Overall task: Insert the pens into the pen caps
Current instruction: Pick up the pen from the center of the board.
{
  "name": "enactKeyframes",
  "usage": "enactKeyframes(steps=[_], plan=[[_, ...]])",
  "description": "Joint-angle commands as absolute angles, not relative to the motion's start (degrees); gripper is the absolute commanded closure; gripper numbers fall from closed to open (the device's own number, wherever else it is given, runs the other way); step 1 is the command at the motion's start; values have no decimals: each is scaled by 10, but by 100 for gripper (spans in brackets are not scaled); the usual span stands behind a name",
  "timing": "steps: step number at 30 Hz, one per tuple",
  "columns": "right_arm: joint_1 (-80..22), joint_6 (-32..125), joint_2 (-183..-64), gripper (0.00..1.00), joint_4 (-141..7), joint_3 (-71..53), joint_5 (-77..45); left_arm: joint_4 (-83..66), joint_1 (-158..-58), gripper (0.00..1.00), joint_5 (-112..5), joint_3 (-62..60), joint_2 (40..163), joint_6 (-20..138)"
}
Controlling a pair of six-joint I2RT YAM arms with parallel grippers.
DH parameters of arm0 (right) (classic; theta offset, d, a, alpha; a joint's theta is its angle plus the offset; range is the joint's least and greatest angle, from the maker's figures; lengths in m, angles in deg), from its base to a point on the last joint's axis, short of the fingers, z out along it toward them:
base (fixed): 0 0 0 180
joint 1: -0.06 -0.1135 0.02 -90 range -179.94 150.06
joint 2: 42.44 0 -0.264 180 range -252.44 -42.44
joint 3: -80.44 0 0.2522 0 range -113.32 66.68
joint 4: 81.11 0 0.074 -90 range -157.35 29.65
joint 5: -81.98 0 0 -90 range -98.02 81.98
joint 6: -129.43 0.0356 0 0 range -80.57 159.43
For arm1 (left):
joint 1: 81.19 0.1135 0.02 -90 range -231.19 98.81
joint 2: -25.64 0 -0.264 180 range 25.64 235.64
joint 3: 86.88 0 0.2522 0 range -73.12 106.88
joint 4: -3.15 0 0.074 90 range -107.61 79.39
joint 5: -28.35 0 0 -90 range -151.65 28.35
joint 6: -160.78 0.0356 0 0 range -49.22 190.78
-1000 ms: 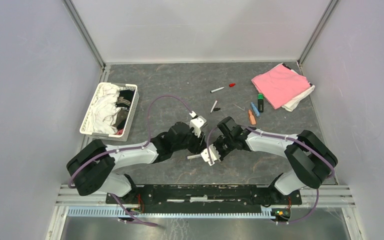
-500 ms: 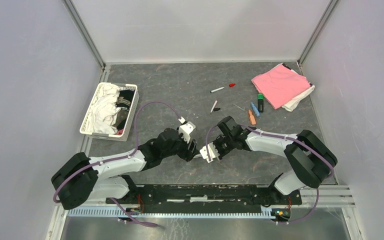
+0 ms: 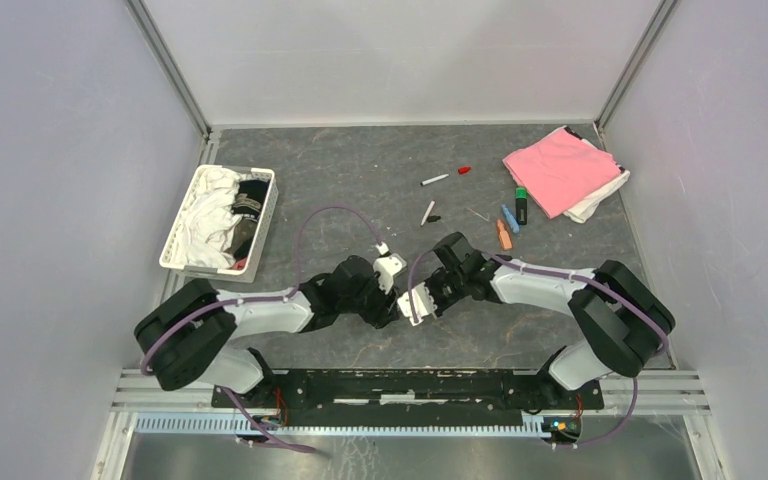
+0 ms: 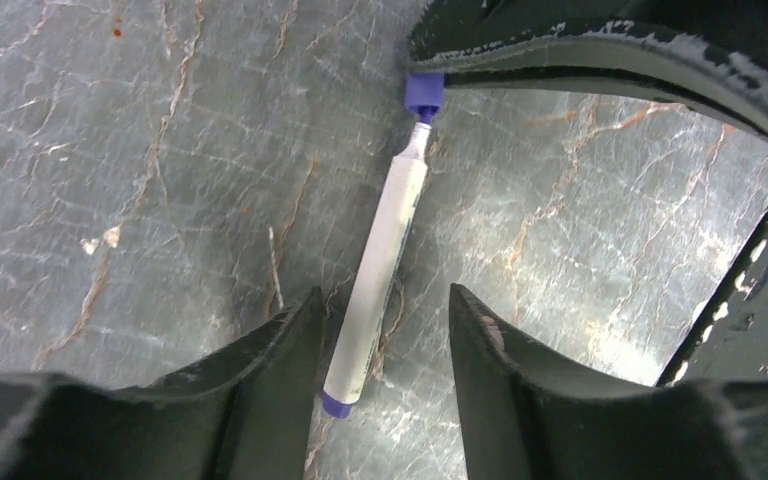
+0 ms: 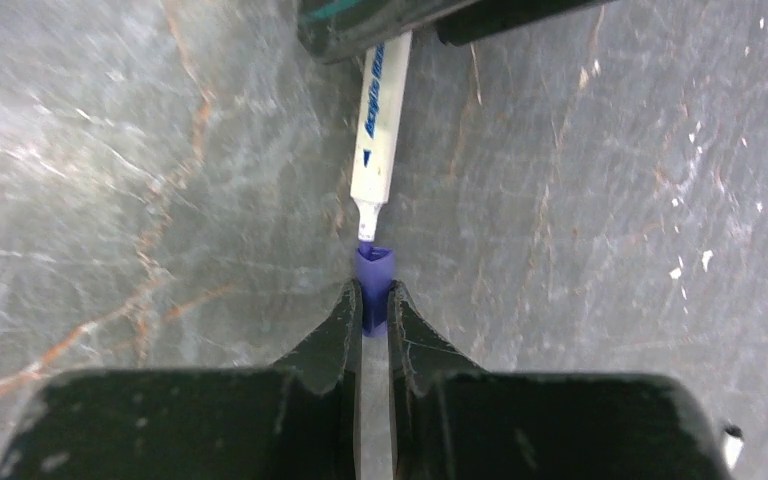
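Note:
A thin white-barrelled pen (image 4: 380,250) lies on the grey table. Its tip sits at the mouth of a blue-purple cap (image 5: 373,272). My right gripper (image 5: 370,300) is shut on that cap and holds it low at the table. In the left wrist view the cap (image 4: 424,92) shows under the right fingers. My left gripper (image 4: 385,320) is open, with its fingers on either side of the pen's rear end. The left finger is close to the barrel and the right finger stands apart from it. In the top view both grippers, left (image 3: 392,308) and right (image 3: 412,302), meet at the middle front and hide the pen.
Further back lie a white pen (image 3: 434,180), a red cap (image 3: 464,170), another white pen (image 3: 427,212), an orange marker (image 3: 504,235), a blue marker (image 3: 510,219) and a black-and-green marker (image 3: 521,206). A pink cloth (image 3: 560,168) is at the back right. A white basket (image 3: 176,245) holds clothes at the left.
My left arm swung left, then back right, and its gripper now straddles the pen. My right gripper with the cap has barely moved.

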State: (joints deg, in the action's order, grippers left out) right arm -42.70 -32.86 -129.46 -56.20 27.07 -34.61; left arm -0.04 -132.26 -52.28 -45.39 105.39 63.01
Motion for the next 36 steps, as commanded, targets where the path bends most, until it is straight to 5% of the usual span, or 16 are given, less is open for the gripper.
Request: enactKeyframes(steps=[1,9,24,26,30,36], plan=[[-426,-361,-1275,98,-581,288,-274,30,-1320,52,-492,-427,1100,644],[-407,-371,-1246,97,-583,293,-248,-28,-1322,88,-520,-388,1151,653],[-302,-338,-1262,91,-585,285,-207,-139,-1398,73,-706,-301,1215,602],[-297,-336,-1260,88,-587,284,-204,-142,-1404,75,-714,-297,1222,599],[-289,-329,-1254,78,-589,288,-210,-139,-1406,97,-718,-294,1224,595],[-270,-310,-1208,56,-599,296,-228,-108,-1405,98,-717,-302,1185,576]])
